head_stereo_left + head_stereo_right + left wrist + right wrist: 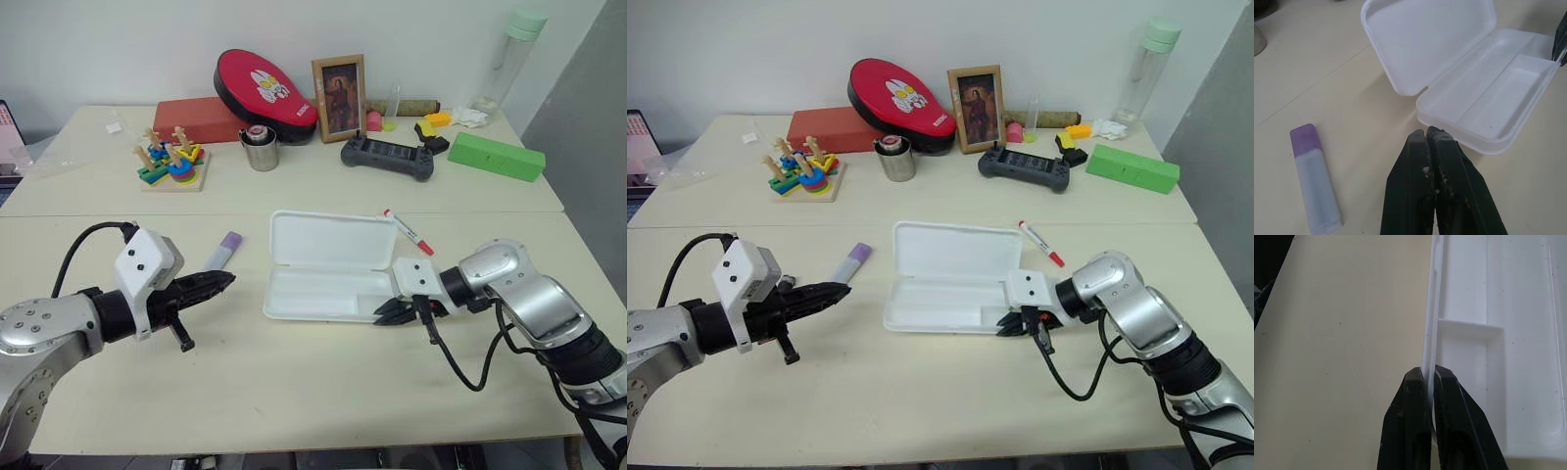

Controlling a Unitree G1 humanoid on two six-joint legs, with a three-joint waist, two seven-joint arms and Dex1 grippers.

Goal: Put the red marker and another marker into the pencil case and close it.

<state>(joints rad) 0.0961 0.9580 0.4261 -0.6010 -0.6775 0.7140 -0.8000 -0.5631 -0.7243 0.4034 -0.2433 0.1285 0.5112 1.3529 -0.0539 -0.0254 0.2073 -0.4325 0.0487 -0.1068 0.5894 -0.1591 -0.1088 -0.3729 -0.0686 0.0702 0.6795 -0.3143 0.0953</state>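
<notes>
A flat white plastic pencil case (328, 266) lies open in the middle of the pale desk (294, 392), its lid tipped back toward the far side and its divided tray empty. Neither marker is inside yet.

The short, chunky lavender marker (224, 250) lies on the desk just left of the case, between the case and the left hand (220, 283). Its long axis runs diagonally, purple cap pointing away from the robot. It sits just beyond the left hand's fingertips, close but apart from them. That hand has its two black fingers pressed together and holds nothing.

The slim white marker with a red cap (409, 232) lies beside the far right corner of the case, angled diagonally. It is beyond the right hand (392, 311), with the corner of the tray between them.

The right hand is pinched shut on the thin near-right rim of the tray, as the right wrist view shows.

Judging by position, the left arm is much the nearer to the lavender marker, and the right arm to the red one. Each hand would have to open before grasping.
</notes>
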